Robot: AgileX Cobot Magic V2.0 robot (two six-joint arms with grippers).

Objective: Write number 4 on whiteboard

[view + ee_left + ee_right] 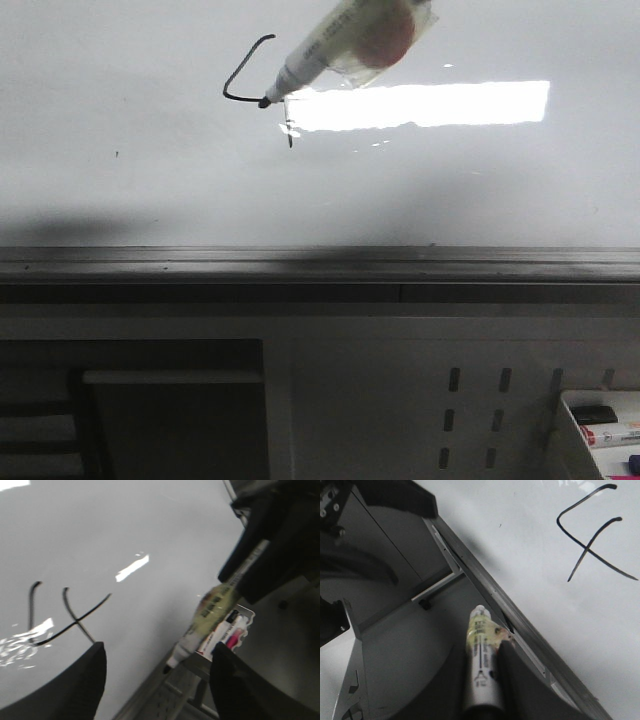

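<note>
The whiteboard [150, 190] fills the upper front view, with a grey rail [320, 262] along its lower edge. On it is the number 4 [590, 535] in thin black strokes, also in the left wrist view [55, 617] and partly covered in the front view [240, 75]. My right gripper [481, 652] is shut on a white marker [480, 670]. That marker [210, 615] hangs off the board, its tip over the rail. My left gripper [157, 652] is open and holds nothing, facing the board below the 4.
A white tray [600, 425] holding spare markers sits low at the right, also in the left wrist view [235, 627]. Below the rail is a grey perforated panel [470, 410] and a dark recess [130, 400]. A bright light reflection [430, 105] lies on the board.
</note>
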